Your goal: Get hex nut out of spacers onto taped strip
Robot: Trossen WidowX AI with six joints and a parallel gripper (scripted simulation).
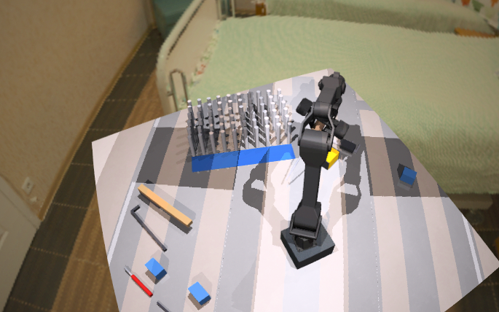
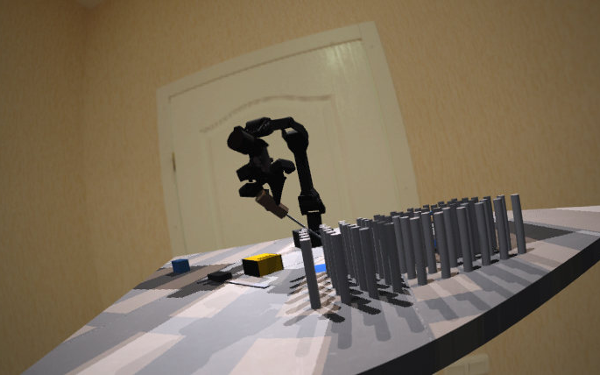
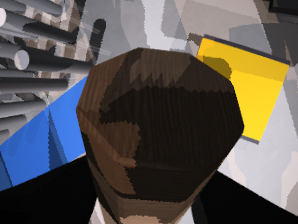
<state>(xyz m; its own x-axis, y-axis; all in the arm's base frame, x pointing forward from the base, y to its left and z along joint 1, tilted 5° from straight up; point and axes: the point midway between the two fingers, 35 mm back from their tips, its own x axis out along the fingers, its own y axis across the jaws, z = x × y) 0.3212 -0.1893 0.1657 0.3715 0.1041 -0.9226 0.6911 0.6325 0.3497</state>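
Overhead top view, low exterior view facing door, close wrist view, spacers (image 1: 223, 140) (image 2: 441, 244) (image 3: 35, 82) shared

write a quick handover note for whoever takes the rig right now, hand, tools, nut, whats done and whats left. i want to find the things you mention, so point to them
Hand (image 1: 318, 125) (image 2: 264, 193): shut on a wooden-handled tool (image 1: 317, 125) (image 2: 271, 203) (image 3: 165, 125), held above the table.
Spacers (image 1: 223, 140) (image 2: 441, 244) (image 3: 35, 82): standing behind the blue strip (image 1: 243, 157) (image 2: 321, 267) (image 3: 30, 155).
Nut: can't make it out in any view.
Done: a tool is in hand.
Left: drag the nut onto the strip without disturbing spacers, put the tool down outside the field, open the hand, back off touching nothing.
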